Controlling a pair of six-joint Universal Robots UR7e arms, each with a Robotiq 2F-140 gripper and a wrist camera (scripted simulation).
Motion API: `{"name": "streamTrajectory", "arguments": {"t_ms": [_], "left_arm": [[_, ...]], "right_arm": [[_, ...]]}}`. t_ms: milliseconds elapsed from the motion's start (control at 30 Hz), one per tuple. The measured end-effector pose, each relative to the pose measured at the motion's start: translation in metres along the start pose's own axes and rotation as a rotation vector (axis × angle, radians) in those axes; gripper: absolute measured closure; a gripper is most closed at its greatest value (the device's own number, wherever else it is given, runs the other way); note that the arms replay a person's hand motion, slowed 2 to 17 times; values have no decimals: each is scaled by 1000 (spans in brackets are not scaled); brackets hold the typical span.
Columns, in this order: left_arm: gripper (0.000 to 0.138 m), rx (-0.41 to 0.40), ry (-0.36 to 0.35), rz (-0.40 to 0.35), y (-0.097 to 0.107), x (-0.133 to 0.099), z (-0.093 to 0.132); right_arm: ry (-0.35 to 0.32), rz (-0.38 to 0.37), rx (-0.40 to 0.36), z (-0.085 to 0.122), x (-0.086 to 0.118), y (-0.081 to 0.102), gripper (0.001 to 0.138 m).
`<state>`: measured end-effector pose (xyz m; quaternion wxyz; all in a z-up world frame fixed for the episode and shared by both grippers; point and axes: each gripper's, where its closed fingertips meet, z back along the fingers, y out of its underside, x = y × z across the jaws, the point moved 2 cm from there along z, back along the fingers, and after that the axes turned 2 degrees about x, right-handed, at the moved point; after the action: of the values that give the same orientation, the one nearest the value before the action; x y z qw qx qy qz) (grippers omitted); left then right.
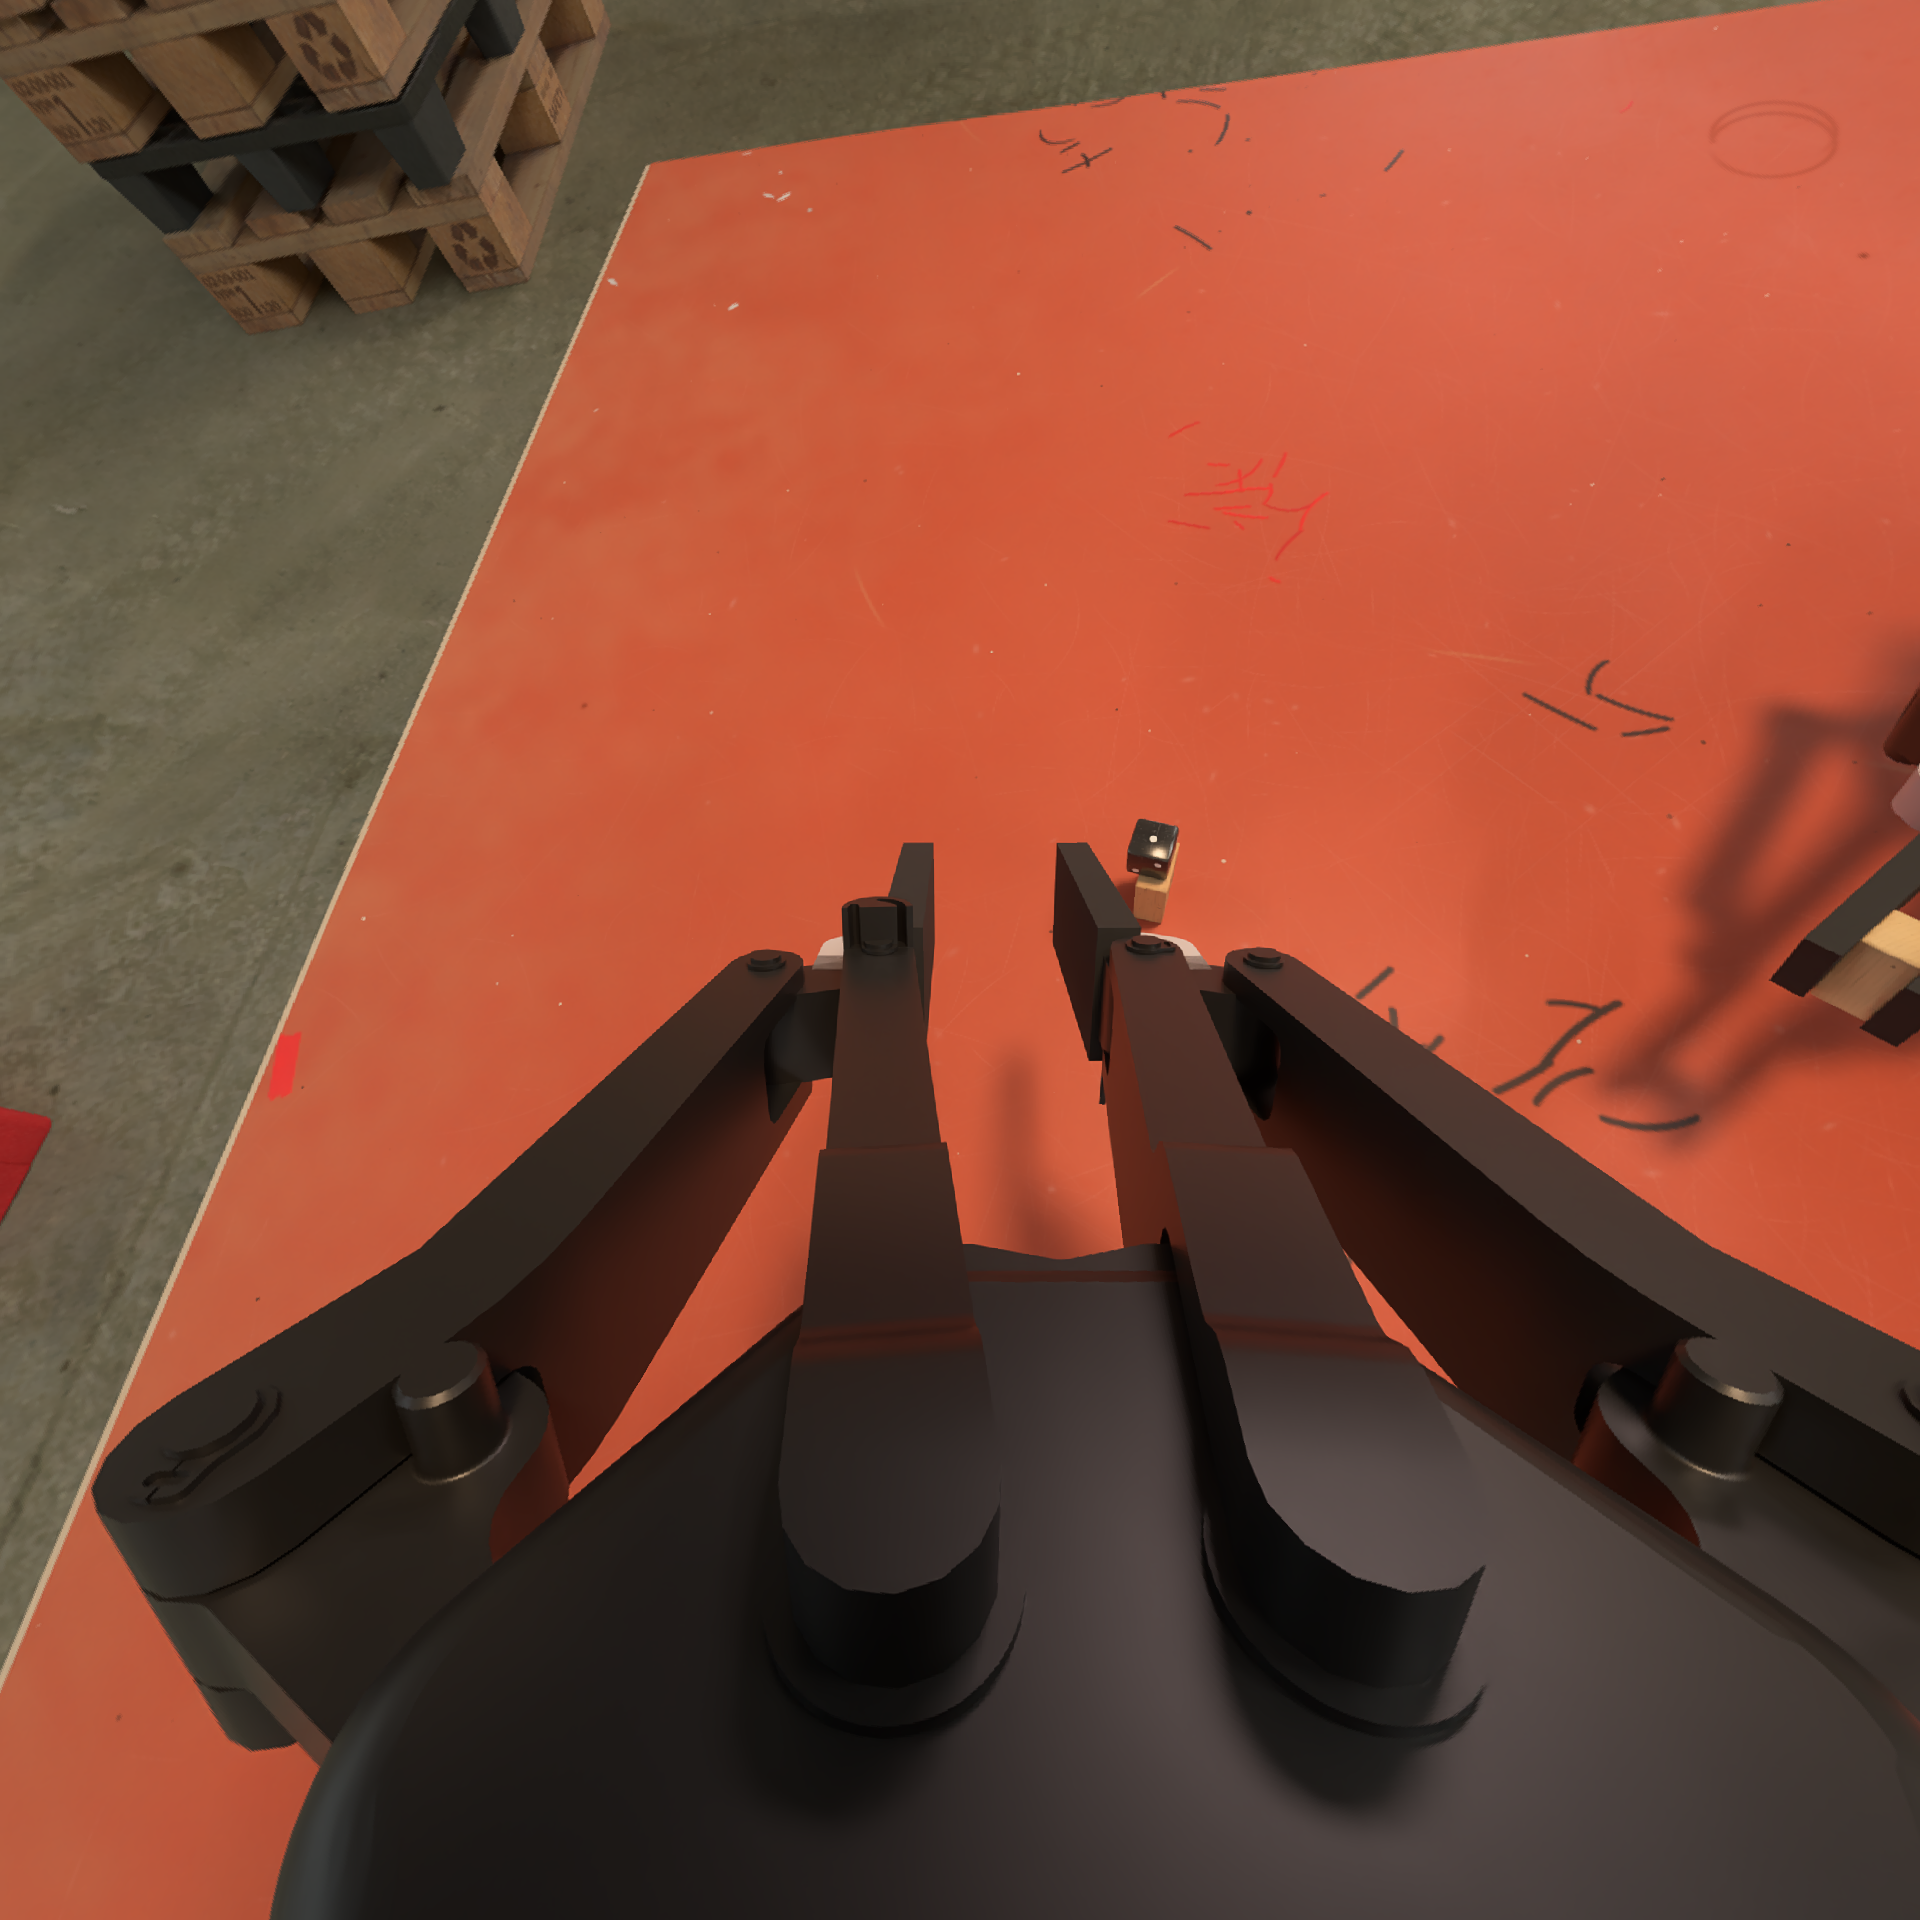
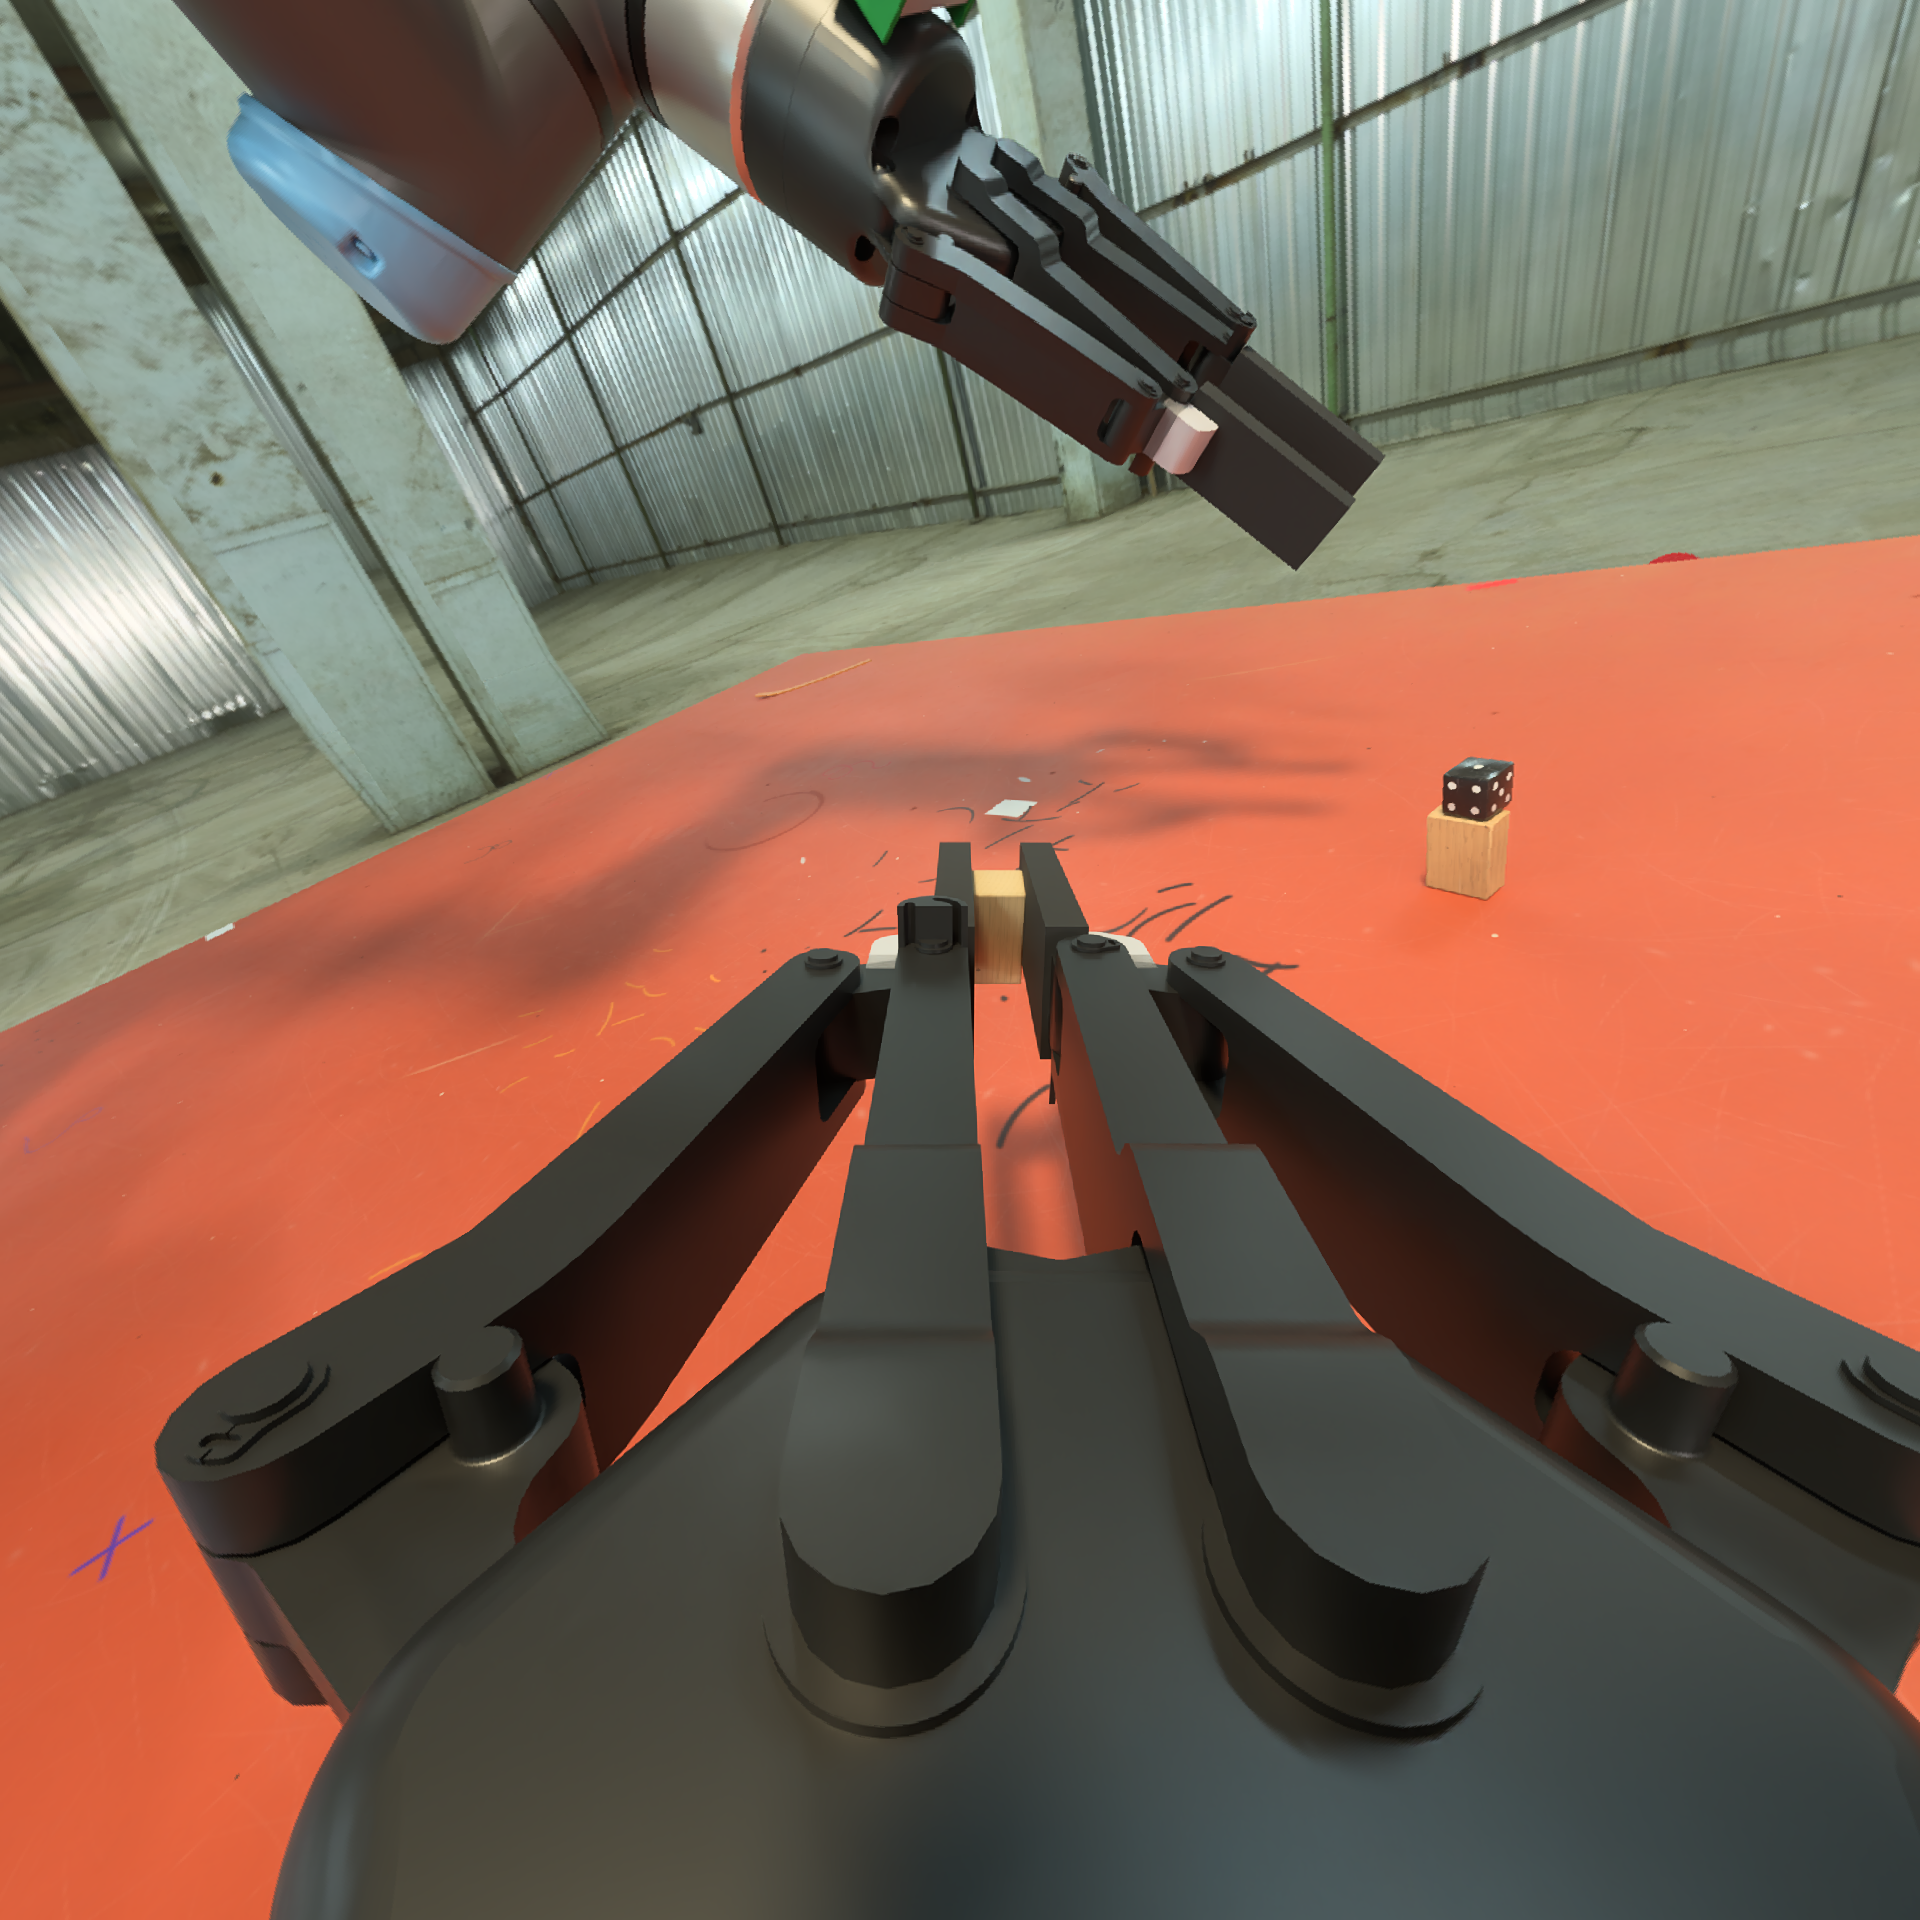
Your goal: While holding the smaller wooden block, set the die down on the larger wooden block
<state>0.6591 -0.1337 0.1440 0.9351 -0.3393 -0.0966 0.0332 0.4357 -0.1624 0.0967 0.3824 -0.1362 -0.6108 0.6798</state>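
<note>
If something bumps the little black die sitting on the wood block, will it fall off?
Probably. The die sits loose on the larger wooden block, nearly filling its top, so a small slide would drop it. It looks hard and cubic, so it would likely tumble briefly, not roll far. The upright block might tip too.

We are looking at a warehouse or industrial hall: corrugated metal walls (image 2: 831, 416) and concrete pillars (image 2: 343, 582) are rising around a bare concrete floor (image 1: 208, 623), and stacked wooden pallets (image 1: 312, 156) are standing beside the orange table (image 1: 935, 520).
</note>
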Motion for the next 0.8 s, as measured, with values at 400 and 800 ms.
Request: {"name": "streamTrajectory", "arguments": {"t_ms": [400, 800], "left_arm": [[107, -12, -24, -5, -2, 4, 3], [108, -47, -112, -2, -5, 20, 10]], "right_arm": [[0, -1, 1, 0, 0, 0, 126], [-3, -1, 3, 0, 0, 0, 126]]}}
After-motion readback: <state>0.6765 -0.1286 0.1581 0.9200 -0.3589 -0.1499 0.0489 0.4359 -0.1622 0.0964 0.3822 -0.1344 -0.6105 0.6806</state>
